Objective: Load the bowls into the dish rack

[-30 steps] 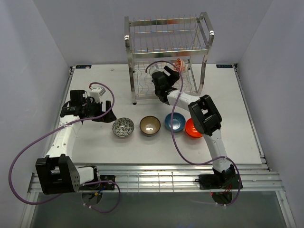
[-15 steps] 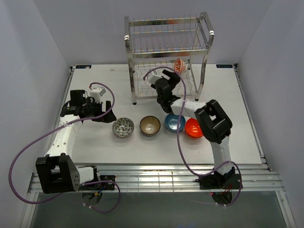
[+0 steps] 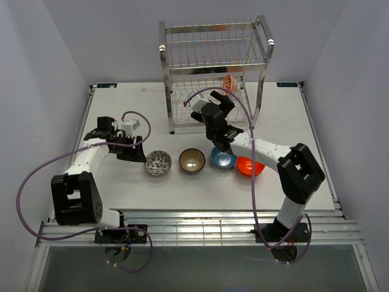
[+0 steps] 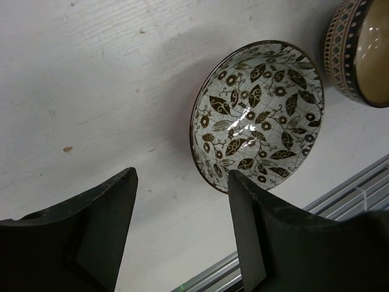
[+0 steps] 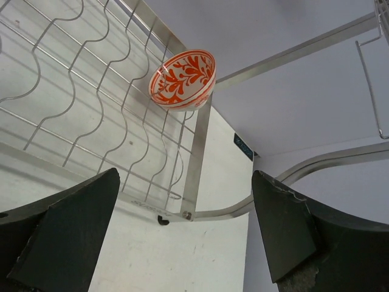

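Left jaws now nearer leaf-patterned bowl [image 4: 258, 115].

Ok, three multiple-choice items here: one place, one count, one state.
1. Where is the red-and-white bowl? A on the table; B in the dish rack's lower tier; C in a gripper.
2. How many bowls stand on the table? A two; B four; C six.
3. The right gripper is: A open, empty; B shut on a bowl; C shut on a wire.
Key: 1 B, it rests on the lower wires. 2 B, leaf-patterned, brown, blue and orange-red in a row. 3 A, fingers apart, nothing between.
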`<action>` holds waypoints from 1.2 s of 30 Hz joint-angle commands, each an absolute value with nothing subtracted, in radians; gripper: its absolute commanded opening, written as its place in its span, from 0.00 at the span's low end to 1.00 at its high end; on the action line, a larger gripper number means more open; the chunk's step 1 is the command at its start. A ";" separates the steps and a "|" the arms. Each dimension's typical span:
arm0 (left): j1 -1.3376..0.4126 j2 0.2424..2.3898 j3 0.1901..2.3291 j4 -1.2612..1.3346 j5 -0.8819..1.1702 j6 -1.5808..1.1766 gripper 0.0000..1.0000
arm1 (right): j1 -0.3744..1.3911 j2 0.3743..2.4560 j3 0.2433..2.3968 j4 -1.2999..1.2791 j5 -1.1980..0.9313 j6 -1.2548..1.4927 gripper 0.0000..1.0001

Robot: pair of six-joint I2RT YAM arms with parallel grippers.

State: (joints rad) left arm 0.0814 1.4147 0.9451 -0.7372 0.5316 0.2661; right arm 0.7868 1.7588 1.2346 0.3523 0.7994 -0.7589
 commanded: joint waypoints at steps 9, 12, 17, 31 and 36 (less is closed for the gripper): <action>0.061 1.531 0.956 -0.733 0.537 0.302 0.69 | 0.793 1.462 1.235 -0.213 0.549 -0.328 0.97; 0.034 1.552 0.951 -0.712 0.531 0.281 0.68 | 0.795 1.411 1.189 -0.241 0.459 -0.296 0.98; 0.017 1.617 0.953 -0.683 0.517 0.242 0.59 | 0.795 1.381 1.198 -0.319 0.286 -0.268 0.95; 0.017 1.612 1.023 -0.678 0.594 0.203 0.00 | 0.778 1.423 1.239 -0.425 -0.055 -0.103 0.97; 0.017 1.522 1.069 -0.706 0.612 0.158 0.00 | 0.778 1.466 1.311 -0.433 -0.074 -0.008 0.96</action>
State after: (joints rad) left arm 0.0166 1.6314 1.0046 -0.7071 0.5575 0.1932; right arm 0.7811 1.4528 1.2388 -0.4274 -0.0216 -0.0875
